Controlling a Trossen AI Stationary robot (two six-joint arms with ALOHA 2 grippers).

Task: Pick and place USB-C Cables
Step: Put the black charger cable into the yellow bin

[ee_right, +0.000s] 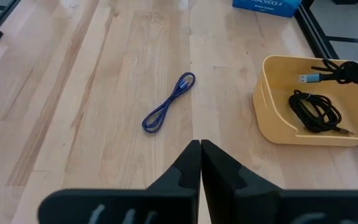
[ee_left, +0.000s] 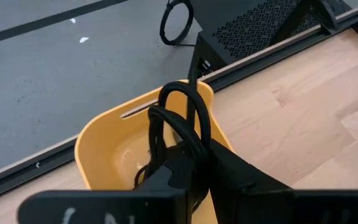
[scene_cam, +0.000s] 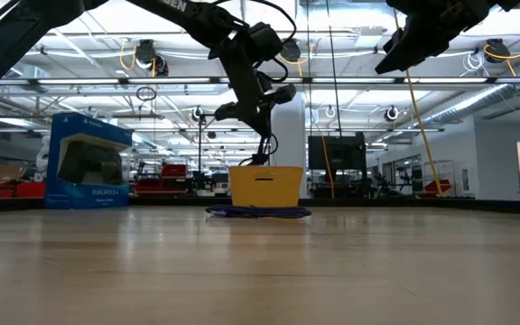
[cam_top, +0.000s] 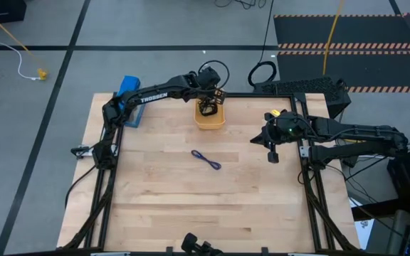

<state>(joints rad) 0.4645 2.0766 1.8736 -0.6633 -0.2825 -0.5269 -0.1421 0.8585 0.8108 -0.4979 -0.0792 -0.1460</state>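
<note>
Left pincer point(cam_top: 208, 99) clamped on black cable point(ee_left: 188, 124), lowering into tray point(cam_top: 210, 122); right pincer point(ee_right: 200, 147) closed, empty. Next: release, fetch blue cable point(cam_top: 206, 160) mid-bench.

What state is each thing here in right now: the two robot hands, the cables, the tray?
Left hand: over the tray, shut on a black cable.
Held black cable: looped, hanging into the tray.
Other black cable: bundled, lying in the tray.
Blue-purple cable: lying loose on the table, outside the tray.
Orange tray: upright, open.
Right hand: shut, empty, raised above the table.
</note>
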